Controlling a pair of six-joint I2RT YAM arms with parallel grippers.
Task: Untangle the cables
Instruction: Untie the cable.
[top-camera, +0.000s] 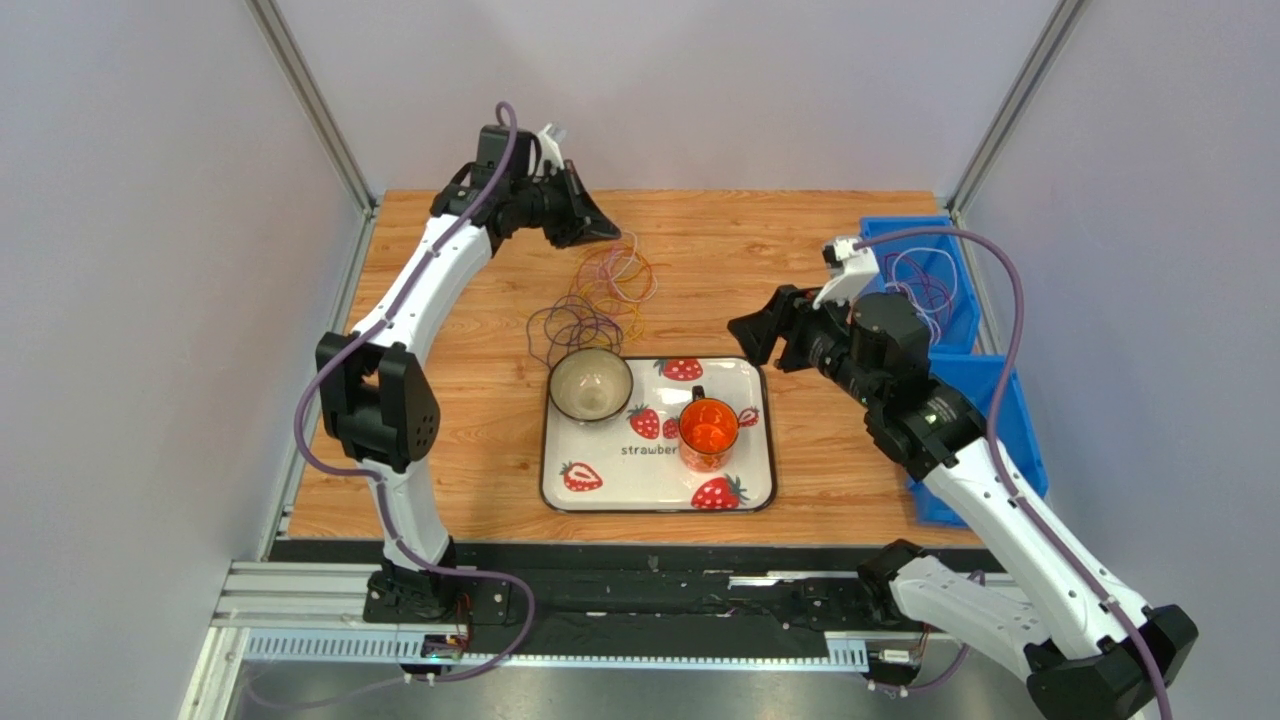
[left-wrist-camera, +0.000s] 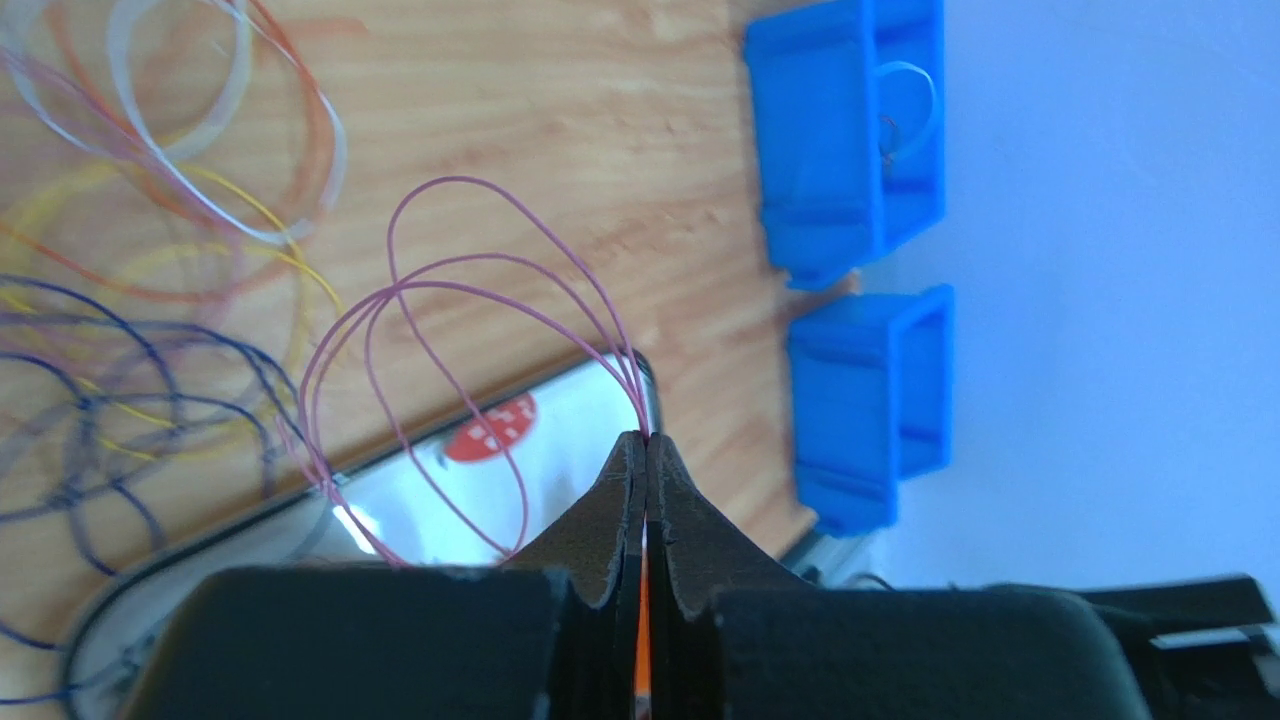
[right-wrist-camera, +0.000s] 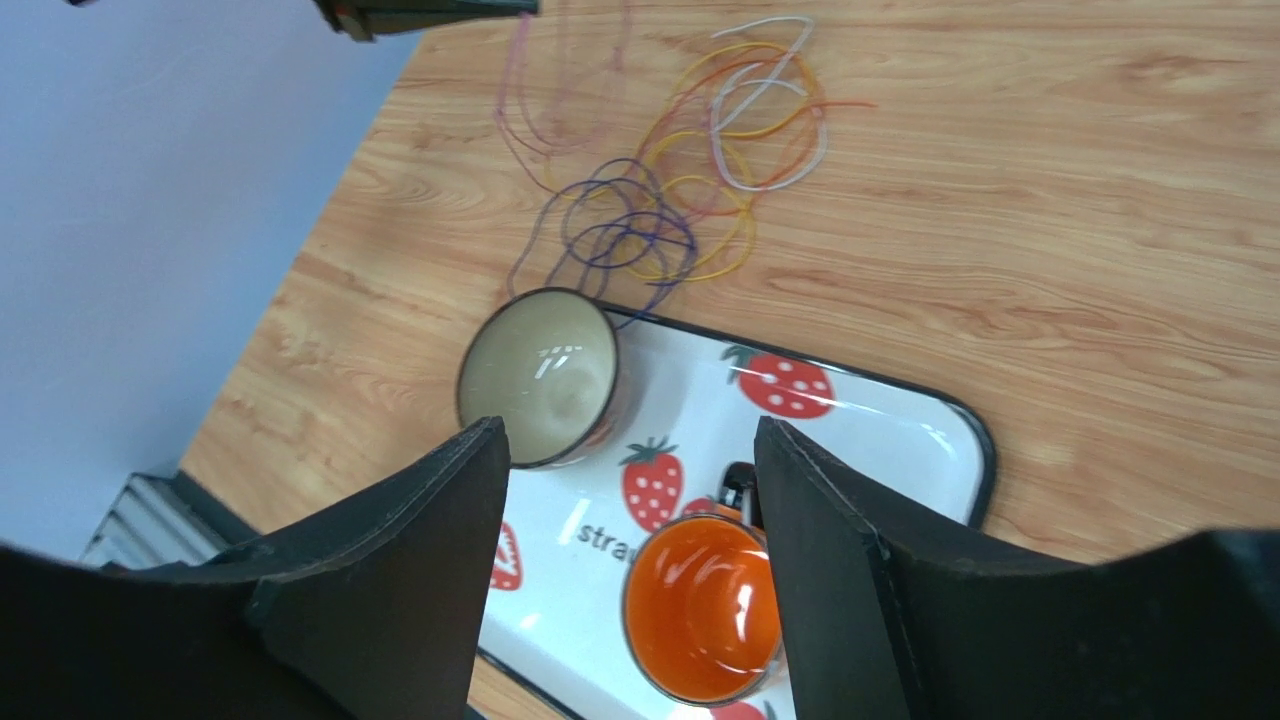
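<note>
Left wrist | left tool (left-wrist-camera: 648, 441) pinches pink cables (left-wrist-camera: 458, 180) | gripped part hidden

Printed on the white tray (top-camera: 661, 480), centre of the overhead frame: "strawber", cut off at the orange cup (top-camera: 708, 428). Lower centre of the right wrist frame: only "stra".

At the left wrist, the cables (left-wrist-camera: 166, 333) blur and run off the picture's left edge; the left hand (left-wrist-camera: 648, 444) covers much of the tray (left-wrist-camera: 579, 420). From above, the cup (top-camera: 708, 428) hides the tray lettering's end.
</note>
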